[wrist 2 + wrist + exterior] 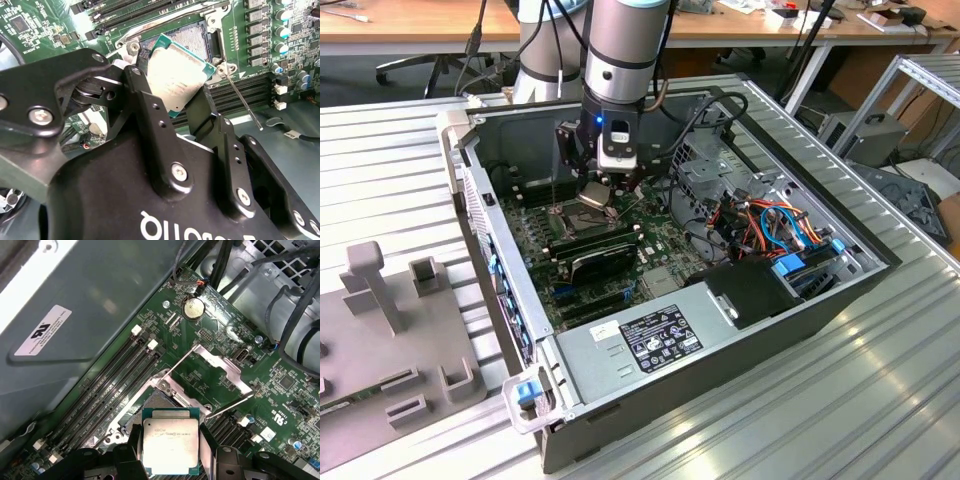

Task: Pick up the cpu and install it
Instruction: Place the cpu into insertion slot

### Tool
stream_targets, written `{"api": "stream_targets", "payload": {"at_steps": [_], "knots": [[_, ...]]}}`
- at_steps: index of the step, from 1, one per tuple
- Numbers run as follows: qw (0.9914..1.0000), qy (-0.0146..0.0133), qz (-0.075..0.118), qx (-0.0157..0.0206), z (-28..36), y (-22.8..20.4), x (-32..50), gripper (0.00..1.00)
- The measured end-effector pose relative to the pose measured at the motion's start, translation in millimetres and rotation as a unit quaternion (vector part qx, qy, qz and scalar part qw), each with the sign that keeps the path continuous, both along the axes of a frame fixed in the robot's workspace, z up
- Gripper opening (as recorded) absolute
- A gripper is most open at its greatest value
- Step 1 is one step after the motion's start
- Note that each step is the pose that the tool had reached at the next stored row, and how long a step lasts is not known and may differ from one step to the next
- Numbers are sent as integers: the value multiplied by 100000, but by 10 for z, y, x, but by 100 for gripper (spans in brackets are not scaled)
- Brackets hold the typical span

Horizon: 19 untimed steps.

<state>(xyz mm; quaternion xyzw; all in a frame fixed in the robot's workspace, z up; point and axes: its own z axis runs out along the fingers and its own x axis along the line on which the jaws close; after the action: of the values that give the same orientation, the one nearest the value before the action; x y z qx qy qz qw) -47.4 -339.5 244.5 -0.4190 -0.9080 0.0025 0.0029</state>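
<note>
- the hand point(599, 190) is clenched on the cpu point(175, 82), one finger at each of two opposite edges.
- the cpu hangs just above the open socket point(159, 401) of the green motherboard point(210, 375).
- in the exterior view this is at the upper middle of the frame, inside the open computer case point(790, 325) on the table point(880, 400).

exterior view high over the open computer case point(725, 385); both wrist views close above its socket point(192, 37) point(161, 399)
</note>
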Motion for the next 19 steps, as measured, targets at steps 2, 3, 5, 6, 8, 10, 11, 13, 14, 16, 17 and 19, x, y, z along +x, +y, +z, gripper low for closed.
{"api": "stream_targets", "payload": {"at_steps": [2, 3, 5, 6, 8, 10, 11, 13, 14, 16, 17, 19], "knots": [[99999, 0, -493, -1, 0, 0, 0, 55], [99998, 1, -641, 1, 0, 0, 0, 55], [99994, 0, -1098, 0, 0, 0, 0, 55], [99992, 2, -1264, -1, 0, 0, 0, 55], [99986, 2, -1675, -1, 0, 0, 0, 55], [99977, 2, -2149, -3, 0, 0, 0, 55], [99971, 4, -2401, -2, 0, 0, 0, 55], [99957, 4, -2918, -2, 0, 0, 0, 55], [99953, 3, -3076, 1, 0, 0, 0, 55], [99942, 1, -3415, 0, 0, 0, 0, 55], [99936, 3, -3563, 0, 0, 0, 0, 55], [99925, 2, -3876, -3, 0, 0, 0, 55]]}}
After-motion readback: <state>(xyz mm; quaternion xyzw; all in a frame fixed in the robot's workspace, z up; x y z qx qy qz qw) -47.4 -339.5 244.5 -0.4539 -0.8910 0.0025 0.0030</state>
